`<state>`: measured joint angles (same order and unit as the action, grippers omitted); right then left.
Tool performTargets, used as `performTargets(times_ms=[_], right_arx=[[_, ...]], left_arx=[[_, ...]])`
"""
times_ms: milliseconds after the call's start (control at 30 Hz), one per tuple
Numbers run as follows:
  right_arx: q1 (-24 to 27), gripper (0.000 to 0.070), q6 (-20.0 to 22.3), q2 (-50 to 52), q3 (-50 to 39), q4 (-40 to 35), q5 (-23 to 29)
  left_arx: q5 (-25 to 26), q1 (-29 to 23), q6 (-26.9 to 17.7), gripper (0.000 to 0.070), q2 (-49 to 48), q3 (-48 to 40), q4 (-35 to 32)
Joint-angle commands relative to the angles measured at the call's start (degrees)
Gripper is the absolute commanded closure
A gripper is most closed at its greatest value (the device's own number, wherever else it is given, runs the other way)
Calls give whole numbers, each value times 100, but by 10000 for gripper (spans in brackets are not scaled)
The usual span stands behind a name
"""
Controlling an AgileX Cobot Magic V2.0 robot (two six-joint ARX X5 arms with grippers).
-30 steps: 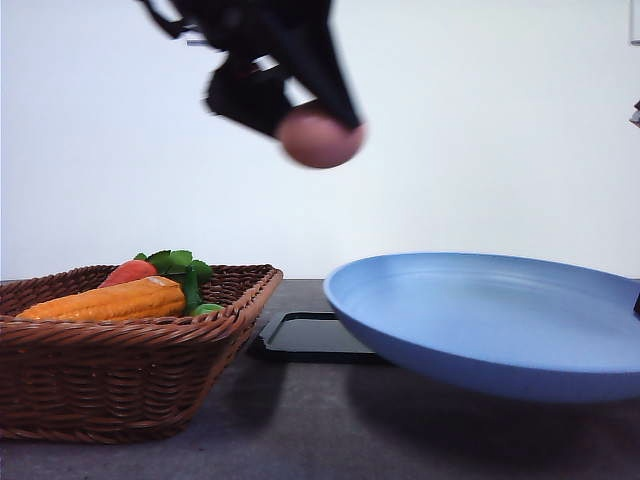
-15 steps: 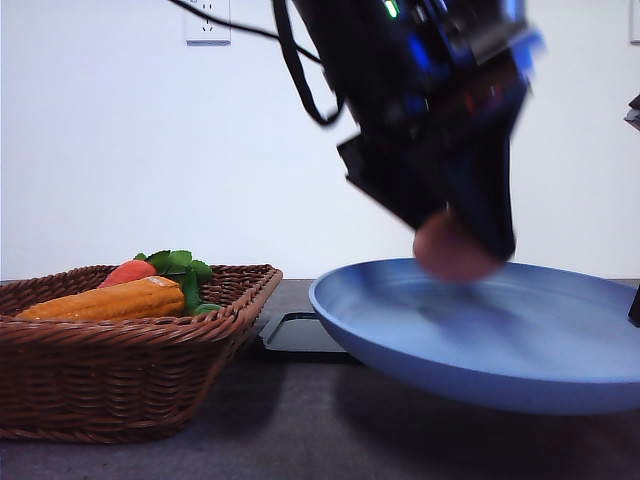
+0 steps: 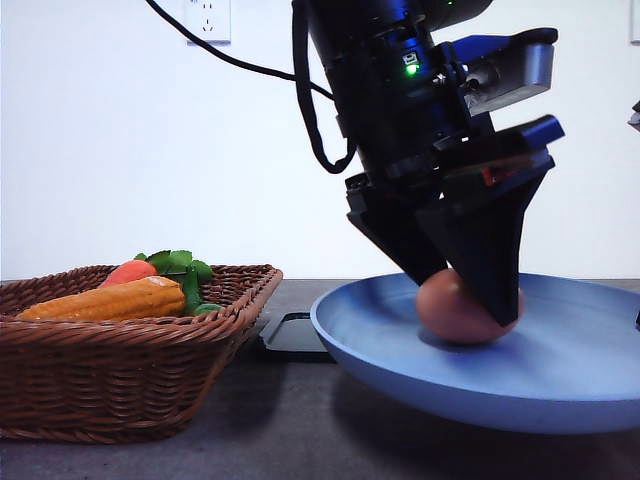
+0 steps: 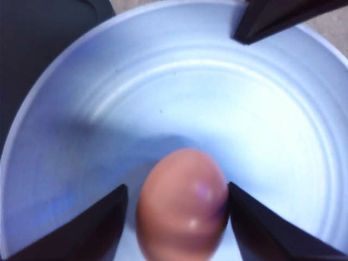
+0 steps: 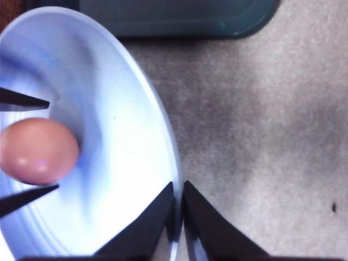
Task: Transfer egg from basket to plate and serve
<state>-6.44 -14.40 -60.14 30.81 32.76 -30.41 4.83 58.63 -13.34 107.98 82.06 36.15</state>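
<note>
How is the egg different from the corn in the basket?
The egg is round, smooth and brownish-pink; the corn is long, bumpy and orange-yellow. The egg rests in the blue plate between the left gripper's fingers; the corn lies on its side in the wicker basket, with nothing holding it. The egg is alone on the plate; the corn has a leafy orange-red vegetable beside it.

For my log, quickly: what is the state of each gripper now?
Left gripper: jaws around the egg on the plate; opening to release it.
Right gripper: shut on the plate's rim.
</note>
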Motion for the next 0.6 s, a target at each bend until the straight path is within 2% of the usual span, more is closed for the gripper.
performTargets(times_ms=[0, 333, 567], right_arx=[[-24, 700, -90, -48, 31, -20, -67], [47, 700, -145, -366, 259, -12, -68], [107, 700, -26, -1288, 1098, -55, -64]], left_arx=[[122, 71, 139, 306, 12, 134, 36], [156, -199, 397, 308, -1484, 138, 239], [43, -698, 401, 308, -2969, 138, 663]])
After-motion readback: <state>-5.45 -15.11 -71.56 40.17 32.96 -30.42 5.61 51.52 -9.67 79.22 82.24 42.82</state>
